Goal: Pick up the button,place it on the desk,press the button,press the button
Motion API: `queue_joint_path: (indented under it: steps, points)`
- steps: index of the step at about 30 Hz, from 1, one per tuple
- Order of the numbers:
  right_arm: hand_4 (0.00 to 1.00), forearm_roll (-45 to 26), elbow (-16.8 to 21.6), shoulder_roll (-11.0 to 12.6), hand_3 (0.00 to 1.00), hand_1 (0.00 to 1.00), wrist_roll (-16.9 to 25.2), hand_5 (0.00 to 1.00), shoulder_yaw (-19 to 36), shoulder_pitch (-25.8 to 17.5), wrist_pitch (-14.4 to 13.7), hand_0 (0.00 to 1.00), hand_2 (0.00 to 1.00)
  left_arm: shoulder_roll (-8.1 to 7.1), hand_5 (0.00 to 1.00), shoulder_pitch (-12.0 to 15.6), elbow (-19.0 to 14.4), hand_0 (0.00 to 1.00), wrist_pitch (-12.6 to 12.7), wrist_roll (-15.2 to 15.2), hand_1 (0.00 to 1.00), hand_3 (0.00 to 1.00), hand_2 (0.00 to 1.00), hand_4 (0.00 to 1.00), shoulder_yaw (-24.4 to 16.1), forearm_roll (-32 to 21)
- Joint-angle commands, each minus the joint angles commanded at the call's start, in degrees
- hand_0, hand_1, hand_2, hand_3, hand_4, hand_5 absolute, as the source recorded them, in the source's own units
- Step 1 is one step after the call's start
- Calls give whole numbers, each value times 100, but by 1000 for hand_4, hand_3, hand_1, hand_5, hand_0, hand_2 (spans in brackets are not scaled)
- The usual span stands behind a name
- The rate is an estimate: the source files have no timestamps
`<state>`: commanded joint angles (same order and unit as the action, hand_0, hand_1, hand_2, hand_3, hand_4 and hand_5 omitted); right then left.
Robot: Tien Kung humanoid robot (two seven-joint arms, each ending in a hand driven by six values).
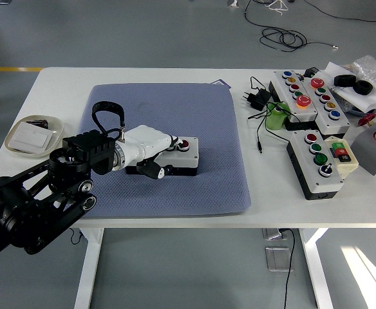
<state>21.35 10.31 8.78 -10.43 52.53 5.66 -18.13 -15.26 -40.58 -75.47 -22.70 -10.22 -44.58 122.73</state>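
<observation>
You are looking at a white table on a grey floor, a blue mat covering its middle. Your left hand is gripping the button box on the mat, hiding its left end. Its red button is showing.

Dimpled matt cloth mat — glossy plastic hand, smooth table.

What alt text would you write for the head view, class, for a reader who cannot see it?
The robot's left hand rests on a small button box lying on a blue-grey mat on a white table. Other button panels and cables lie at the right, a dish at the left.
</observation>
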Motion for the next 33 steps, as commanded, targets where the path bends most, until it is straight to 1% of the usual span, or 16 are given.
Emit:
queue_joint_path:
  steps: [7,12,13,14,15,18,19,20,23,24,25,27,29,30,31,33]
  points:
    - [412,5,0,-1,751,797,-9,479,-1,9,-3,787,817,-38,311,50,-203,2,329,81,51,845,99,549,-181,-198]
    - [412,6,0,-1,751,797,-10,479,-4,9,-2,787,817,-57,311,98,-412,2,499,156,51,845,99,549,-489,-382]
    - [412,5,0,-1,751,797,-9,479,-4,9,-2,787,817,-58,341,101,-423,2,526,166,47,876,106,626,-519,-402]
    - [412,4,0,0,751,797,-8,479,-4,9,-2,787,817,-58,341,106,-436,2,566,186,47,876,106,626,-562,-436]
    - [412,5,0,1,751,797,-7,479,-5,10,-1,787,817,-57,341,114,-447,2,676,222,47,876,106,626,-636,-491]
    - [412,12,0,3,751,797,-7,479,-2,13,2,787,817,-51,341,144,-429,2,1173,276,47,876,106,626,-805,-746]
    - [412,17,0,2,751,797,-9,479,3,14,0,787,817,-52,748,161,-406,21,1388,301,140,944,203,833,-865,-913]
    - [412,18,0,1,751,797,-10,479,4,15,-1,787,817,-52,748,166,-399,21,1578,309,140,944,203,833,-883,-1005]
    - [412,15,0,0,751,797,-12,479,1,14,-1,787,817,-48,748,210,-316,21,2215,400,140,944,203,833,-989,-1599]
    - [412,22,0,-1,751,797,-15,479,6,14,-2,787,817,-43,748,228,-288,21,2475,429,140,944,203,833,-1028,-1859]
    - [412,28,0,-3,751,797,-19,479,11,13,-5,787,817,-40,922,247,-257,430,2711,460,578,972,625,834,-1075,-2117]
    - [412,30,0,-4,751,797,-24,479,10,10,-7,787,817,-39,922,272,-219,430,3008,500,578,972,625,834,-1134,-2586]
    - [412,27,0,-5,751,797,-27,479,6,5,-8,787,817,-41,922,297,-184,430,3195,521,578,972,625,834,-1189,-3059]
    - [412,24,0,-5,751,797,-27,479,5,3,-8,787,817,-41,922,304,-174,430,3234,523,578,972,625,834,-1204,-3279]
    - [412,31,0,-7,751,797,-32,479,8,0,-12,787,817,-42,998,326,-132,777,3368,556,827,998,903,797,-1244,-3533]
    - [412,38,0,-9,751,797,-37,479,9,-6,-13,787,817,-40,998,360,-84,777,3526,593,827,998,903,797,-1304,-4007]
